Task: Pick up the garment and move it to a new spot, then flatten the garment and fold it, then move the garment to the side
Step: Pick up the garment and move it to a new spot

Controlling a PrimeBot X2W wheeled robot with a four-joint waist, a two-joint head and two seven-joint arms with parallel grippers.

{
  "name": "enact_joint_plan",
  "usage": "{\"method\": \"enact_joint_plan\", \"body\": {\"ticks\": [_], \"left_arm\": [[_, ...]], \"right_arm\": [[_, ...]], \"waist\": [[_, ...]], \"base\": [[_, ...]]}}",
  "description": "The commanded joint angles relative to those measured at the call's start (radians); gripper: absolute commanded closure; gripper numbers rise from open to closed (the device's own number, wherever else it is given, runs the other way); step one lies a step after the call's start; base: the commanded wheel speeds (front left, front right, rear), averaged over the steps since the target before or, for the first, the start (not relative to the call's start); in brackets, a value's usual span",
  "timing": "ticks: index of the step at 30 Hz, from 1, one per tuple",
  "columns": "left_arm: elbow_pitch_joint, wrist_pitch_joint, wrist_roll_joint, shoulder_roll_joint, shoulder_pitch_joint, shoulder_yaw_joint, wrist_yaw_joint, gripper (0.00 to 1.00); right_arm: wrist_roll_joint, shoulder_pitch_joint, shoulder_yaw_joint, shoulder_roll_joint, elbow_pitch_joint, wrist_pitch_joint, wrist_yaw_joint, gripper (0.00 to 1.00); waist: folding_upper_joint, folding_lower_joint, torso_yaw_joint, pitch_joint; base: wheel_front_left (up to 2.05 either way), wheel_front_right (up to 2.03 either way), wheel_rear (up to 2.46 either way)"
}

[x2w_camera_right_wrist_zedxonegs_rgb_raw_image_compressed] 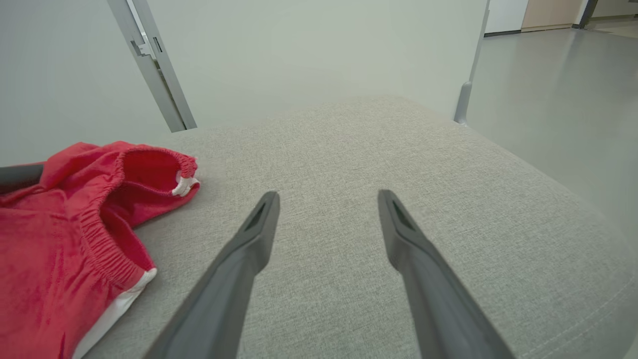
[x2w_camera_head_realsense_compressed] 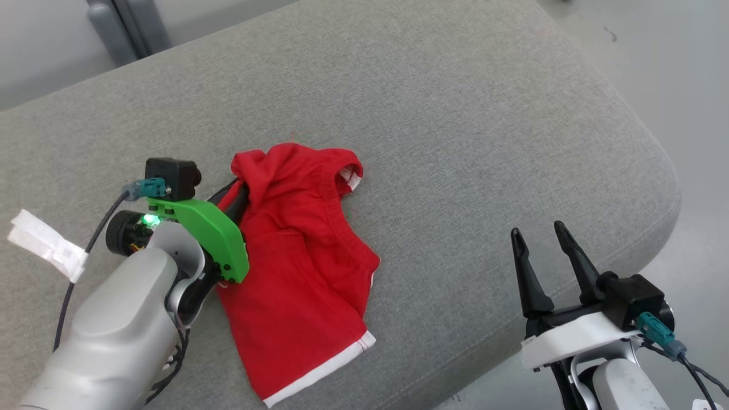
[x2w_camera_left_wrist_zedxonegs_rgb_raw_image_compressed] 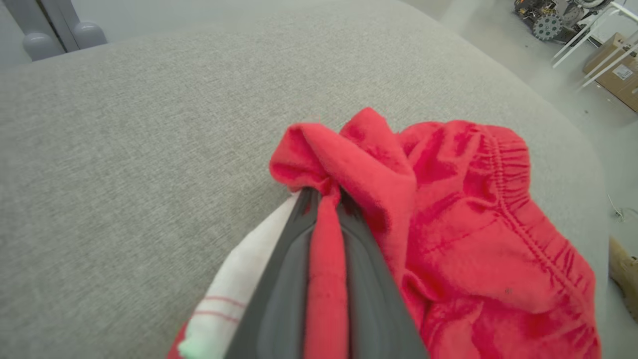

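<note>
While the left hand (x2w_camera_left_wrist_zedxonegs_rgb_raw_image_compressed: 326,198) is clamped on a bunched fold of the red garment (x2w_camera_head_realsense_compressed: 302,256), the cloth lies crumpled on the grey cushion (x2w_camera_head_realsense_compressed: 455,114), left of centre. Right hand (x2w_camera_head_realsense_compressed: 538,242) hangs near the cushion's right edge, fingers apart, well clear of the cloth.

Grey forearms (x2w_camera_head_realsense_compressed: 114,336). Left gripper (x2w_camera_left_wrist_zedxonegs_rgb_raw_image_compressed: 326,195): green bracket (x2w_camera_head_realsense_compressed: 213,228). Right gripper (x2w_camera_head_realsense_compressed: 537,229): white bracket (x2w_camera_head_realsense_compressed: 569,336). Dark tapered fingers (x2w_camera_head_realsense_compressed: 529,279), teal cable plugs (x2w_camera_head_realsense_compressed: 649,329).

The left gripper (x2w_camera_left_wrist_zedxonegs_rgb_raw_image_compressed: 325,197) had its fingertips buried under a fold of the red garment (x2w_camera_left_wrist_zedxonegs_rgb_raw_image_compressed: 473,224). The garment's near part ran off the left wrist view's bottom edge.
</note>
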Motion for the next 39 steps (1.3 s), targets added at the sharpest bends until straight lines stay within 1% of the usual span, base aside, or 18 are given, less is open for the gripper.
{"method": "enact_joint_plan", "body": {"ticks": [1, 3, 5, 8, 10, 11, 12, 14, 18, 22, 27, 30, 33, 39], "left_arm": [[0.033, -0.026, 0.016, -0.01, -0.011, -0.008, -0.006, 0.0], [0.094, -0.06, 0.032, -0.031, -0.008, -0.017, -0.005, 0.0], [0.141, -0.117, 0.069, -0.046, -0.017, -0.031, 0.008, 0.0], [0.175, -0.213, 0.1, -0.075, -0.014, -0.017, 0.043, 0.0], [0.156, -0.235, 0.136, -0.088, 0.003, 0.005, 0.075, 0.0], [0.125, -0.24, 0.155, -0.089, 0.016, 0.026, 0.091, 0.0], [0.065, -0.24, 0.186, -0.09, 0.034, 0.068, 0.111, 0.0], [-0.052, -0.239, 0.261, -0.085, 0.115, 0.136, 0.15, 0.0], [-0.281, -0.238, 0.388, -0.101, 0.295, 0.27, 0.197, 0.0], [-0.429, -0.238, 0.499, -0.133, 0.486, 0.348, 0.195, 0.0], [-0.532, -0.238, 0.609, -0.178, 0.663, 0.448, 0.181, 0.0], [-0.559, -0.239, 0.65, -0.206, 0.739, 0.515, 0.168, 0.0], [-0.565, -0.239, 0.697, -0.234, 0.818, 0.579, 0.145, 0.0], [-0.576, -0.239, 0.765, -0.279, 0.921, 0.697, 0.097, 0.0]], "right_arm": [[-0.005, -0.005, 0.002, 0.0, 0.004, -0.003, -0.001, 0.0], [-0.012, -0.008, -0.003, 0.0, 0.007, -0.003, -0.001, 0.0], [-0.018, -0.011, -0.006, 0.0, 0.008, -0.003, -0.001, 0.0], [-0.035, -0.005, -0.017, 0.0, 0.008, -0.003, -0.001, 0.0], [-0.053, 0.014, -0.034, -0.001, 0.004, -0.003, -0.001, 0.0], [-0.062, 0.021, -0.04, 0.0, 0.001, -0.003, -0.001, 0.0], [-0.076, 0.029, -0.05, 0.0, -0.004, -0.003, -0.001, 0.0], [-0.098, 0.043, -0.068, 0.0, -0.016, -0.003, -0.001, 0.0], [-0.145, 0.071, -0.098, -0.001, -0.04, -0.003, -0.001, 0.0], [-0.188, 0.104, -0.121, 0.0, -0.06, -0.003, -0.001, 0.0], [-0.208, 0.131, -0.132, -0.001, -0.064, -0.003, -0.001, 0.0], [-0.213, 0.14, -0.137, -0.001, -0.059, -0.003, -0.001, 0.0], [-0.216, 0.158, -0.143, -0.001, -0.053, -0.003, -0.001, 0.0], [-0.215, 0.194, -0.152, -0.001, -0.032, -0.003, -0.001, 0.0]], "waist": [[-0.0001, 0.0, 0.023, -0.016], [-0.0001, 0.0, 0.04, -0.026], [-0.0001, 0.0, 0.057, -0.036], [-0.0001, 0.0, 0.088, -0.061], [-0.0001, 0.0, 0.117, -0.087], [-0.0001, 0.0, 0.13, -0.096], [-0.0001, 0.0, 0.148, -0.109], [-0.0001, 0.0, 0.18, -0.13], [-0.0001, 0.0, 0.241, -0.172], [-0.0001, 0.0, 0.305, -0.213], [-0.0001, 0.0, 0.369, -0.238], [-0.0001, 0.0, 0.394, -0.248], [-0.0001, 0.0, 0.417, -0.261], [-0.0001, 0.0, 0.447, -0.28]], "base": [[0.0, 0.0, 0.0], [0.0, 0.0, 0.0], [0.0, 0.0, 0.0], [0.0, 0.0, 0.0], [0.0, 0.0, 0.0], [0.0, 0.0, 0.0], [0.0, 0.0, 0.0], [0.0, 0.0, 0.0], [0.0, 0.0, 0.0], [0.0, 0.0, 0.0], [0.0, 0.0, 0.0], [0.0, 0.0, 0.0], [0.0, 0.0, 0.0], [0.0, 0.0, 0.0]]}}
